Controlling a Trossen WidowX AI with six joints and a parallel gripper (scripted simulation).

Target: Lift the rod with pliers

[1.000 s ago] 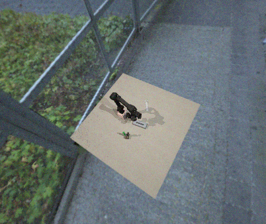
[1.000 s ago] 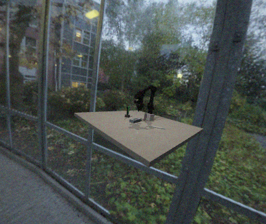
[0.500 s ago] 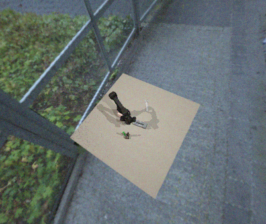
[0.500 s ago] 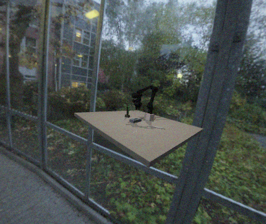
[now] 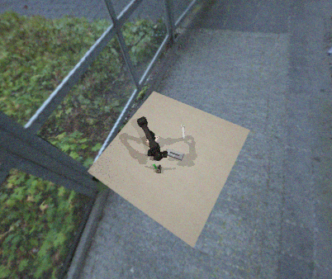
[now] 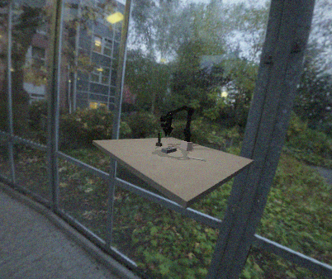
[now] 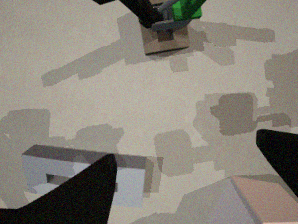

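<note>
Locking pliers [image 5: 155,167] [image 6: 160,136] [image 7: 186,10] stand long axis upright, handles up, in their holster [image 5: 158,171] [image 6: 158,144] [image 7: 152,45]; the open gripper [image 5: 158,156] [image 6: 168,134] [image 7: 186,149] holds nothing.

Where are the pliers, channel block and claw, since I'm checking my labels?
pliers [image 7: 186,10]: wrist view, green handle
block [image 5: 180,157] [image 7: 131,182]: top and wrist views, its pale upper face
claw [image 7: 186,149]: wrist view, midway between its fingertips

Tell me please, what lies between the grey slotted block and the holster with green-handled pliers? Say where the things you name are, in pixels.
Only shadows on the bare tabletop [image 7: 145,105] between block [image 7: 131,187] and holster [image 7: 167,46], in the wrist view.
</note>
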